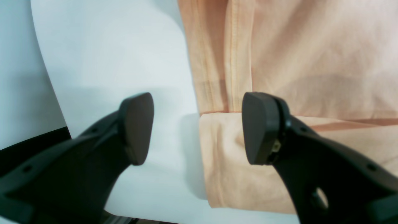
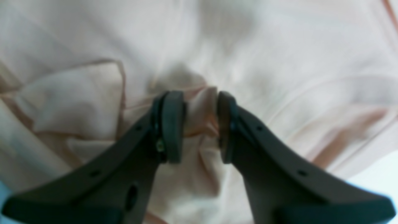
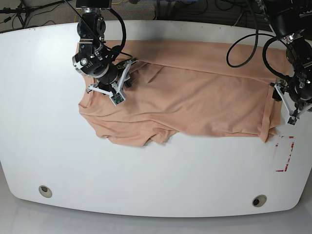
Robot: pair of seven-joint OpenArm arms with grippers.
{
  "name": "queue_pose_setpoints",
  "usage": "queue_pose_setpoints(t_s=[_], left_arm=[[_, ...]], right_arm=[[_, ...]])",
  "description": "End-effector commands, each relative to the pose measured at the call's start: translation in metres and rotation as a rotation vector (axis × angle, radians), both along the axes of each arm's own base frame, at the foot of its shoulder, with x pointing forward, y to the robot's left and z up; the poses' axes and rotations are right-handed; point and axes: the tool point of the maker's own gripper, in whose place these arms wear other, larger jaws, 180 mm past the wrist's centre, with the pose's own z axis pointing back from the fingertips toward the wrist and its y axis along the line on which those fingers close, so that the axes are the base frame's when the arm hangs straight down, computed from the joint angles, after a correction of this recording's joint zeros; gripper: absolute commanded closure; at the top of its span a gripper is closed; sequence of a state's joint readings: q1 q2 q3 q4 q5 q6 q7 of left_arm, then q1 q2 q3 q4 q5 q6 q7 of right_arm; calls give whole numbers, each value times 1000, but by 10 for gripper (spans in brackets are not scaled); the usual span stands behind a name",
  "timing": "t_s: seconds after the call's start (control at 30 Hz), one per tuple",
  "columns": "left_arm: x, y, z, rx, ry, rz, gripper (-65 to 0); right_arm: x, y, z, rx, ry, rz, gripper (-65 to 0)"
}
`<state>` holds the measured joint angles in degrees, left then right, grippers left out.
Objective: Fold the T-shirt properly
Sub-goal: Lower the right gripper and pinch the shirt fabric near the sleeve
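Peach cloth covers the far half of the white table point(image 3: 156, 170): the T-shirt point(image 3: 195, 97) lies spread and wrinkled, running from the left arm's side on the right of the base view to the right arm's side on the left, with a rumpled lobe hanging toward the near edge left of centre. The right gripper point(image 2: 200, 124) is above the shirt's left end, and its wrist view shows the jaws drawn close with a bunched ridge of fabric below, seen between the two pads. The left gripper point(image 1: 197, 127) sits at the shirt's right edge, jaws spread wide and holding nothing; one fingertip point(image 1: 136, 127) is over bare table and the other is over the cloth, with the folded hem edge between them. Red tape marks point(image 3: 285, 153) lie on the table near the right edge, just beyond the shirt's near right corner.
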<state>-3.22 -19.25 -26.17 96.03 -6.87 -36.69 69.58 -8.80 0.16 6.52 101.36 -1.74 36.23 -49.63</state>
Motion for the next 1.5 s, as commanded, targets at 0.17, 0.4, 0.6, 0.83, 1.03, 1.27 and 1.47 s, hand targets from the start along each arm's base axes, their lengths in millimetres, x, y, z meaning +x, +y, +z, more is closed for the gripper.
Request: queue_pose_setpoints(t_s=[0.17,0.4,0.6,0.83,1.03,1.27,1.47], left_arm=[[8,5,14,20,-39,-4,-414],[8,5,14,20,-39,-4,-414],[8,5,14,20,-39,-4,-414],[8,5,14,20,-39,-4,-414],[8,5,14,20,-39,-4,-414],[9,5,14,20,-42,-4,-414],[9,5,14,20,-42,-4,-414]], right_arm=[[9,2,13,12,-52,6,-73],[10,2,12,14,-50,3,-41],[10,2,12,16,-50,0,-178],[9,2,11,16,-47,0,-254],[5,2,-2,20,-7,-2,-254],[3,3,-5,24,4,0,-135],[7,3,4,20,-27,2,-10]])
